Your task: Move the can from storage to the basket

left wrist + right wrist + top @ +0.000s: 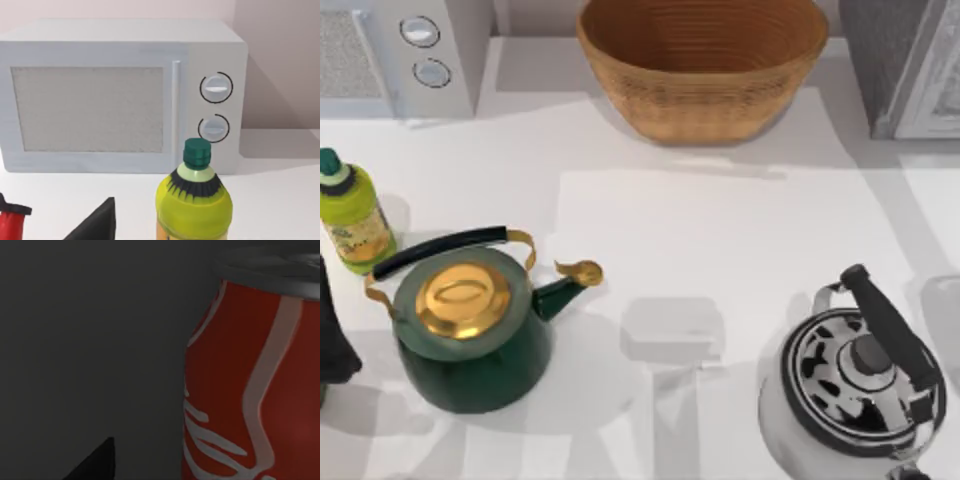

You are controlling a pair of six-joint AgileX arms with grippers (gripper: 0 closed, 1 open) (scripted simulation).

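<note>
**While stowed in dim storage, stands upright right in front of right jaws**

Shows the can (252, 385) very close to the right gripper (95, 464) in the right wrist view, inside a dark enclosure. Stands upright, long axis vertical, silver rim on top, red wall with white script facing the camera. Sits ahead of the wrist and off to one side of its centre line, not squarely in front. Cannot tell whether the right jaws are apart or together, nor whether the can is between them or only beside them. Probably needs a sideways correction before any squeeze across the can's width. Likely places this storage in the grey cabinet (905, 65) at the far right corner of the counter (720, 250), judging by the gloom.

Puts the basket (700, 70) at the far middle of the counter in the top view, just beside that cabinet, only slightly toward the right arm's side. Makes the right arm the nearer one for both pick and drop.

Parks the left gripper (95, 225) at the counter's left edge, near the bottle (194, 205) and facing the microwave (120, 95); jaw state cannot be told there either.

Leaves the green kettle (470, 320) and black-and-white kettle (860, 385) at the near side, well apart from the likely route.
</note>
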